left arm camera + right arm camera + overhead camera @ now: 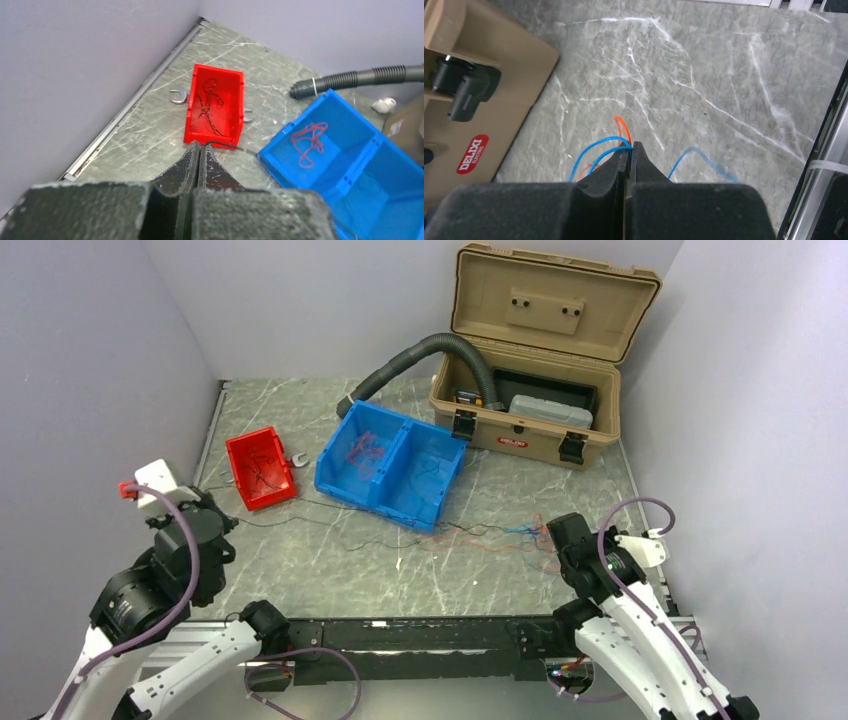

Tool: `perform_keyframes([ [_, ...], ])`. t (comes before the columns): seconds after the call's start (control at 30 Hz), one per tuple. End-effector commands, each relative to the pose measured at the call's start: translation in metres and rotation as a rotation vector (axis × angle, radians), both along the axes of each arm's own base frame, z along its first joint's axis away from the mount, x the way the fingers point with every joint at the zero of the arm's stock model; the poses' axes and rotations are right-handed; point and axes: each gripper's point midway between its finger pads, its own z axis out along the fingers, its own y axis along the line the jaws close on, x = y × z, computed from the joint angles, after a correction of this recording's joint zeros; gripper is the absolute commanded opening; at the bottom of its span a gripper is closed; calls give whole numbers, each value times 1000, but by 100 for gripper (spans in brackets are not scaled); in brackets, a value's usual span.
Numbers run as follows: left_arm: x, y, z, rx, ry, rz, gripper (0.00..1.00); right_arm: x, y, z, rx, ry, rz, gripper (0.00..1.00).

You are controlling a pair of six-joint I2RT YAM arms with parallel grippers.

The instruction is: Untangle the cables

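A loose tangle of red, blue and black cables (505, 535) lies on the table right of the blue bin (372, 502). One black cable (330, 523) stretches from it toward my left gripper (225, 522). In the left wrist view my left gripper (200, 145) is shut on this black cable (225, 145) just in front of the red bin (192, 135). My right gripper (553, 530) sits at the tangle's right end. In the right wrist view it (630, 146) is shut on blue cables (594, 150) and a red one (623, 127).
The red bin holds black wires (207, 102). The blue bin's left compartment holds red wires (307, 140). A wrench (176, 96) lies partly under the red bin. A grey corrugated hose (420, 355) runs into the open tan toolbox (520, 435) at the back right.
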Motion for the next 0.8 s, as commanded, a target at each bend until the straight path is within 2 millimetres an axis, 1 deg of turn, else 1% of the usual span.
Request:
perform_keyframes([
  [0.0, -17, 32, 4, 14, -47, 141, 0, 1, -11, 21, -83, -38, 2, 0],
  [0.07, -11, 23, 2, 21, -51, 89, 0, 3, -9, 20, -88, -13, 20, 0],
  [0.1, -7, 14, 0, 18, -49, 37, 0, 4, -7, 21, -93, 3, 32, 0],
  [0.13, -1, 1, -1, 27, -51, -41, 0, 11, -3, 25, -104, 3, 68, 0],
  [0.2, 11, -24, 0, 28, -81, -170, 0, 19, 3, 27, -126, 32, 135, 0],
  [0.23, 14, -36, -1, 29, -88, -230, 0, 29, 12, 30, -138, 32, 201, 5],
  [0.27, 18, -49, 3, 30, -109, -305, 0, 42, 24, 32, -161, 50, 314, 12],
  [0.3, 20, -61, 2, 34, -114, -364, 0, 52, 39, 33, -179, 63, 437, 21],
  [0.33, 21, -69, 3, 35, -123, -408, 0, 64, 62, 34, -190, 63, 605, 30],
  [0.37, 23, -77, 3, 40, -129, -447, 0, 72, 86, 35, -201, 50, 777, 41],
  [0.4, 25, -83, 0, 48, -123, -470, 1, 75, 114, 35, -187, 26, 952, 52],
  [0.43, 26, -86, -1, 49, -115, -481, 1, 77, 135, 35, -168, -5, 1072, 59],
  [0.5, 29, -87, -5, 56, -87, -474, 0, 76, 165, 32, -121, -38, 1226, 71],
  [0.53, 30, -87, -7, 60, -72, -467, 1, 75, 175, 30, -99, -34, 1279, 80],
  [0.57, 31, -87, -9, 61, -62, -460, 1, 74, 183, 26, -79, -22, 1316, 83],
  [0.67, 33, -89, -11, 68, -48, -464, 1, 69, 207, 16, -60, 35, 1422, 84],
  [0.77, 34, -91, -14, 70, -42, -468, 1, 51, 241, 6, -70, 92, 1568, 84],
])
